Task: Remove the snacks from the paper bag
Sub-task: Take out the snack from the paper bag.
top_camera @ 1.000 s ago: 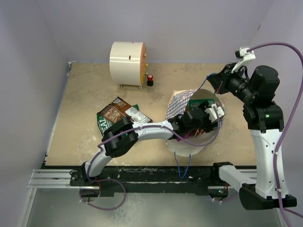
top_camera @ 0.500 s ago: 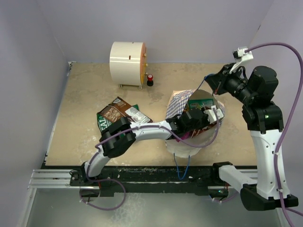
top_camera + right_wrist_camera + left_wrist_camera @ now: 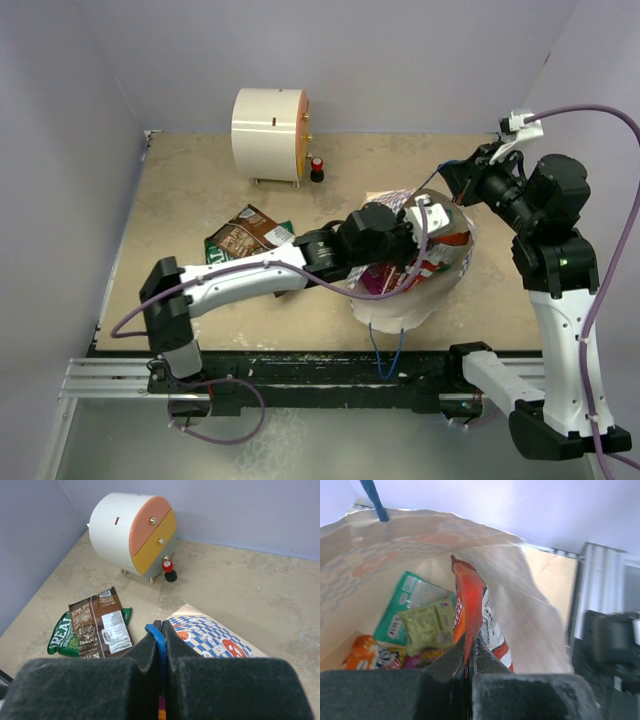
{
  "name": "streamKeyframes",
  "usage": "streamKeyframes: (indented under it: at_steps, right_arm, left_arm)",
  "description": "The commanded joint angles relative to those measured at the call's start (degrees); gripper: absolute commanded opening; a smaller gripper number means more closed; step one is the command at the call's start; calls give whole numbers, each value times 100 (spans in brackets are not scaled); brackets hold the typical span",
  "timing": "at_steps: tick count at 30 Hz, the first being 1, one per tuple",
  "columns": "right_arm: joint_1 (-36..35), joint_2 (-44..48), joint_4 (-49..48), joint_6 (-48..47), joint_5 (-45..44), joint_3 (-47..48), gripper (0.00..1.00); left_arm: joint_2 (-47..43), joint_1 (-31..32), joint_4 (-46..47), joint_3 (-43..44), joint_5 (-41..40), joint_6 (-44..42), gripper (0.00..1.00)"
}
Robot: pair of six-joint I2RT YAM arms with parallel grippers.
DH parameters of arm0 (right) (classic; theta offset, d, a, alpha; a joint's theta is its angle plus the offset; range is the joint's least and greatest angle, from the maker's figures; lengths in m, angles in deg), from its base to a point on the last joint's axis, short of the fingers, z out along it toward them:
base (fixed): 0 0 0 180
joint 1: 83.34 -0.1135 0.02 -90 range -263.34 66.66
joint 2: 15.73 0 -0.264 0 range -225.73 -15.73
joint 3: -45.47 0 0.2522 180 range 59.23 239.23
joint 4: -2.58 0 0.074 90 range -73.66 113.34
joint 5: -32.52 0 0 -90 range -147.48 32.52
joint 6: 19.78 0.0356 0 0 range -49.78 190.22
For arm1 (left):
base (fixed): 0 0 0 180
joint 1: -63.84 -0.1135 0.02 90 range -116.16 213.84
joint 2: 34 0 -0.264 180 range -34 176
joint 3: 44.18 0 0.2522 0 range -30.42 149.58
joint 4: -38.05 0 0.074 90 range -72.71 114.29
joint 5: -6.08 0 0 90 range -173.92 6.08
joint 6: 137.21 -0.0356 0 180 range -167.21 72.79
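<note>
paper bag point(image 3: 530, 600): matt paper | snacks point(image 3: 470, 615): glossy crinkly foil | table point(image 3: 180, 210): matt

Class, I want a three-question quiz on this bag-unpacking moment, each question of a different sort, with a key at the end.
1. True or false: the left gripper is shut on an orange-red packet inside the paper bag.
2. Multiple choice: what is the right gripper pinching? A) a brown packet B) the blue cord handle C) the white drum
3. Fill in: two packets already lie on the table, a brown packet on top of a ____ packet.

Key: 1 true; 2 B; 3 green.
</note>
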Motion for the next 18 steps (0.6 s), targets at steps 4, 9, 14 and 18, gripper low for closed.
streamKeyframes:
  at_steps: [4, 9, 14, 18]
  right_arm:
    - [-29, 322, -1085, 20, -155, -134, 0]
    - [-29, 341, -1091, -17, -119, -216, 0]
    - [-29, 256, -1034, -172, -58, -156, 0]
    - [-29, 163, -945, -348, -36, -28, 0]
  left_arm:
    - [-1717, -9, -1206, -289, 1071, 1079, 0]
    - [-2886, -9, -2099, -289, 928, 1695, 0]
    - [-3592, -10, -3325, 203, 515, 2403, 0]
    - [-3587, -10, -4921, 987, -193, 2732, 0]
